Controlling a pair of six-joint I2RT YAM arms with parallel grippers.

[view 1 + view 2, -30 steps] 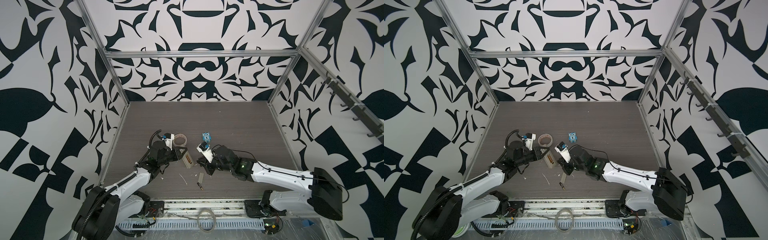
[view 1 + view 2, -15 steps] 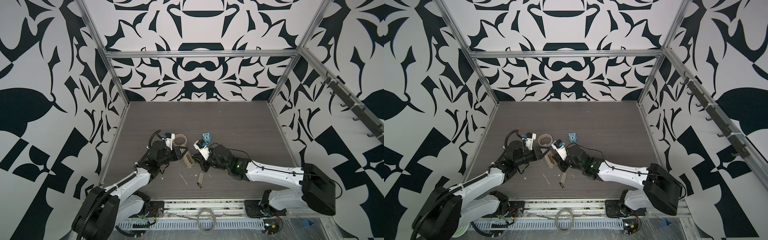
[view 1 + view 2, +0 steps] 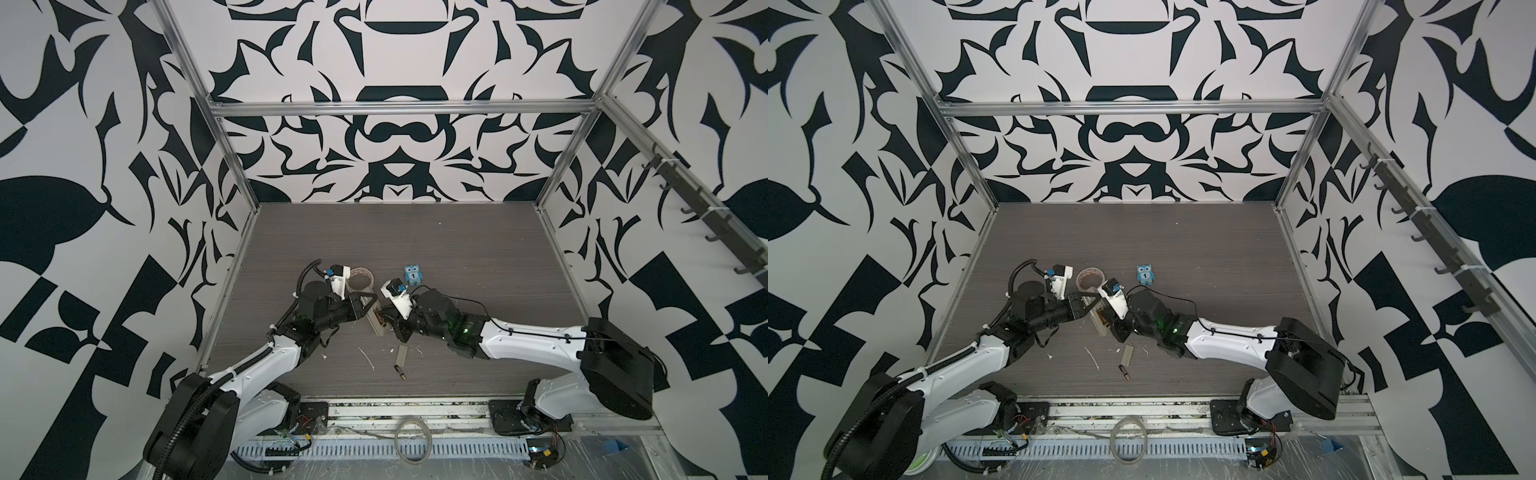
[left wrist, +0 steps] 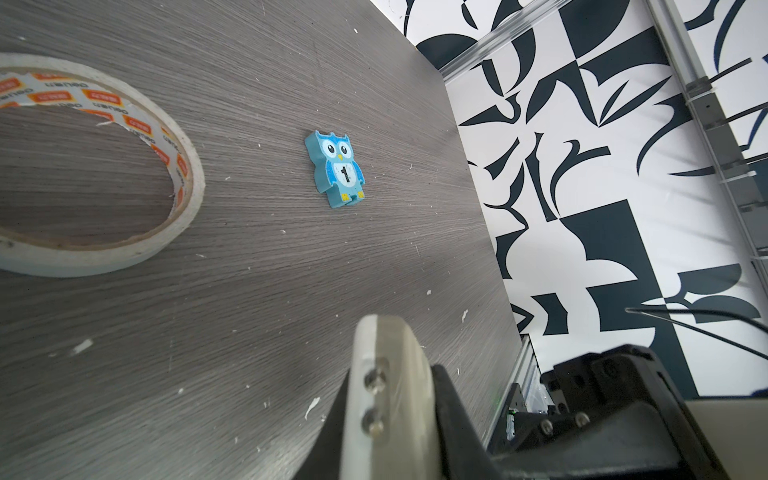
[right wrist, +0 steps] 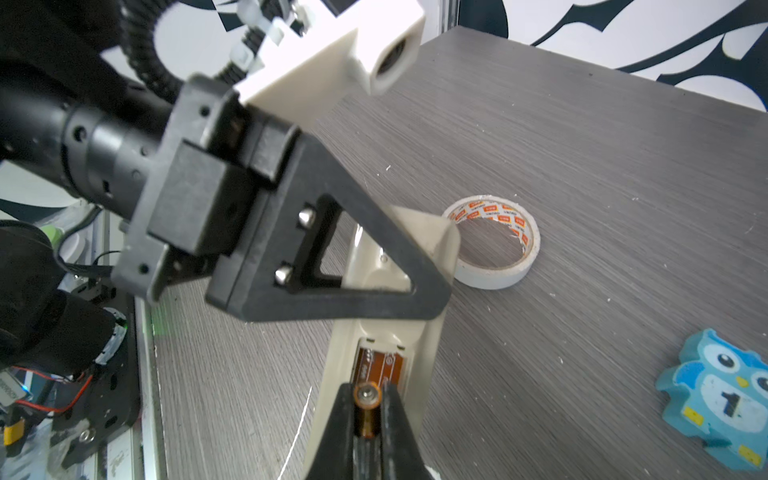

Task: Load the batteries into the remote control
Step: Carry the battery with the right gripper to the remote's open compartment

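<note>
Nearest the front, one slim black, gold-tipped battery (image 3: pixel 400 371) lies loose on the table (image 3: pixel 478 257), not yet loaded. Beyond it, the right gripper (image 5: pixel 367 390) pinches a second battery (image 5: pixel 365 401) over the open compartment (image 5: pixel 380 361) of the slim white plastic remote control (image 5: pixel 430 353); insertion is judged unfinished. The left gripper (image 3: pixel 369 300) clamps the remote's far end.

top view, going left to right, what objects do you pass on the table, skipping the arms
tape roll → remote control → loose battery → blue owl; the grey strip just beyond the battery overlaps it sideways, so it is left out
</note>
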